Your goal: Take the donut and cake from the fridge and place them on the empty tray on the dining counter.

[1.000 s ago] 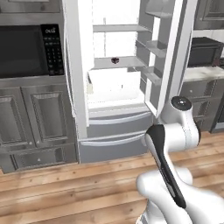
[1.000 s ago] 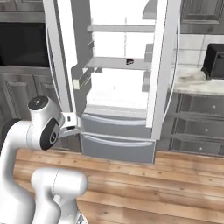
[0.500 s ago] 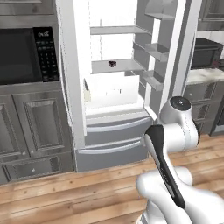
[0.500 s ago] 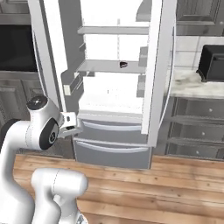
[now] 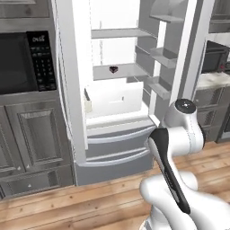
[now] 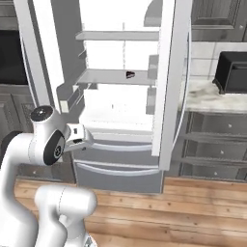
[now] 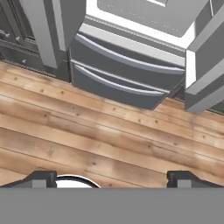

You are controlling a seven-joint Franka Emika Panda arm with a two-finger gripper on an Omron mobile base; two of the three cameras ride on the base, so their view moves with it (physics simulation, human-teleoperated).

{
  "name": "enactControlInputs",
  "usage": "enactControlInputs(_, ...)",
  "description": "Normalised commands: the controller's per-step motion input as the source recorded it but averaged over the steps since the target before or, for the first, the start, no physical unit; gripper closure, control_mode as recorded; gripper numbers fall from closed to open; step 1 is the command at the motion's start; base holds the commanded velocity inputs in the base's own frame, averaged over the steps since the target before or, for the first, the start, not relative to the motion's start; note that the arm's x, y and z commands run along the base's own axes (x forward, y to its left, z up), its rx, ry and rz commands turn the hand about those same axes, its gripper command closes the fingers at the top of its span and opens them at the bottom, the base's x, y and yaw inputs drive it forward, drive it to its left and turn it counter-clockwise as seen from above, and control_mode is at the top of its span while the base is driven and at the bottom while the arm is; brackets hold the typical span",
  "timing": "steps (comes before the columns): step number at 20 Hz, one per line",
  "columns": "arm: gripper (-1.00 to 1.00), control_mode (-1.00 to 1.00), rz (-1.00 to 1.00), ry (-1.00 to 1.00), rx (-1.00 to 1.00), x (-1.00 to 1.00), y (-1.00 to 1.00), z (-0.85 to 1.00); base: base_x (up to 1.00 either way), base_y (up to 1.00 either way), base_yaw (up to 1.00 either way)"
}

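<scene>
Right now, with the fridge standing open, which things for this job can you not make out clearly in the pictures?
- Donut: I cannot find it on the fridge shelves in either base view; white glare washes out the interior.
- Cake: a tiny dark speck on a shelf, too small to tell its shape.
- Fingers: in the hand view just the tips rise, set wide apart, over the wooden floor.

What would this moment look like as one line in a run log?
fridge: doors open | cake: on middle shelf | claw: open, empty, facing floor
</scene>
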Motion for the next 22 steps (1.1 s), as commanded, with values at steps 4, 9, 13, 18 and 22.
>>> enactControlInputs(4, -1.0, 1.0, 0.0, 0.0, 0.0, 0.0, 0.0, 0.0, 0.5, -0.08, -0.05)
enactControlInputs(9, -1.0, 1.0, 0.0, 0.0, 0.0, 0.0, 0.0, 0.0, 0.53, -0.05, -0.05)
enactControlInputs(13, -1.0, 1.0, 0.0, 0.0, 0.0, 0.0, 0.0, 0.0, 0.52, -0.08, -0.04)
enactControlInputs(18, -1.0, 1.0, 0.0, 0.0, 0.0, 0.0, 0.0, 0.0, 0.5, -0.09, -0.02)
enactControlInputs(22, -1.0, 1.0, 0.0, 0.0, 0.0, 0.0, 0.0, 0.0, 0.49, -0.08, -0.01)
